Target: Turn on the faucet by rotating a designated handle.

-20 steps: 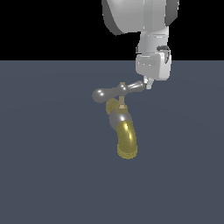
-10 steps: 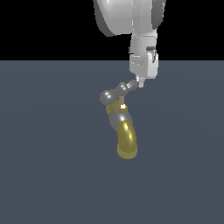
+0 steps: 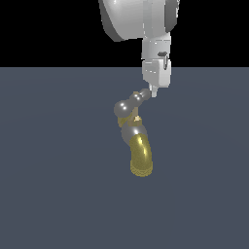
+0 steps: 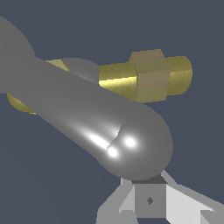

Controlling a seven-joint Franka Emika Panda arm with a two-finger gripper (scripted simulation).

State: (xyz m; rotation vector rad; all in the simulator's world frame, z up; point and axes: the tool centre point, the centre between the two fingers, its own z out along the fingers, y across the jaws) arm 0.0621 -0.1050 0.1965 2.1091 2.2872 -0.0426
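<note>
The faucet point(image 3: 140, 154) stands on a flat grey-blue floor, its curved brass-yellow spout pointing down toward the front of the exterior view, with a grey body above it. The handle point(image 3: 132, 101), a silver crossbar with bulbous ends, sits on top and looks foreshortened. My gripper point(image 3: 153, 92) hangs from above with its fingers together, the tip touching the crossbar's rounded end on the exterior view's right. In the wrist view that end of the handle point(image 4: 131, 140) fills the picture just beyond my gripper point(image 4: 148, 202), and the brass stem point(image 4: 146, 76) shows behind it.
A plain grey-blue floor point(image 3: 53, 185) lies all around the faucet, under a black background. My white arm point(image 3: 141, 24) comes down from the top of the exterior view.
My gripper has moved toward the exterior view's left, pushing the handle's end. The crossbar has swung from lying nearly sideways to pointing more away from the exterior camera.
</note>
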